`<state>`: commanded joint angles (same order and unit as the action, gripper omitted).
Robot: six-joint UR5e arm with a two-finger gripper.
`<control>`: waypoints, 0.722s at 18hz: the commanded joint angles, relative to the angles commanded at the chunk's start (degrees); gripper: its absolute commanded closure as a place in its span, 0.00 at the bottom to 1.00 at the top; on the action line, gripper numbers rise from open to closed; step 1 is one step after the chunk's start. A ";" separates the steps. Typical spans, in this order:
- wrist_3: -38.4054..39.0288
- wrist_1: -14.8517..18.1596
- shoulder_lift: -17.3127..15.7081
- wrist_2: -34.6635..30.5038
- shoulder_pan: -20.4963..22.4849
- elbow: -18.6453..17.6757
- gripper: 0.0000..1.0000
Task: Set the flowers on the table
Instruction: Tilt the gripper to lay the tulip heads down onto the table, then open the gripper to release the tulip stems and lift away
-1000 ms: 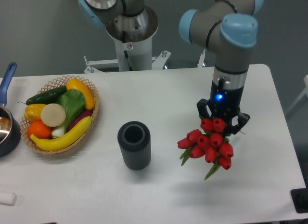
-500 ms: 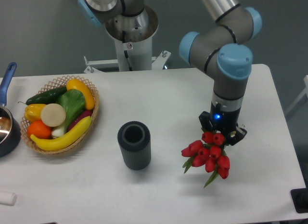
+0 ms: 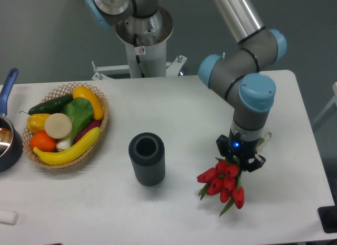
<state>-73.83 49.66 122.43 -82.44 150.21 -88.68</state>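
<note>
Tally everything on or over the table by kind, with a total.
Flower bunches: 1, flowers in the gripper
Vases: 1, vase
Baskets: 1, basket of produce
Pots: 1, pot at the left edge
Small white objects: 1, white object
Total: 5

- A dark grey ribbed vase (image 3: 147,158) stands upright near the middle.
- A wicker basket (image 3: 68,125) of fruit and vegetables sits at left.
- A blue-handled pot (image 3: 7,134) lies at the far-left edge.
</note>
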 joint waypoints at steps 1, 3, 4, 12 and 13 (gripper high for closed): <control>-0.17 0.00 0.26 0.00 -0.09 0.00 0.60; -0.35 0.00 0.79 0.09 -0.09 0.00 0.60; -0.35 0.00 0.88 0.09 -0.09 0.00 0.59; -0.79 -0.35 0.01 0.09 0.00 0.53 0.00; -0.79 -0.27 -0.52 0.17 0.00 0.62 0.00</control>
<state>-74.62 49.39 121.91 -82.27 150.21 -88.07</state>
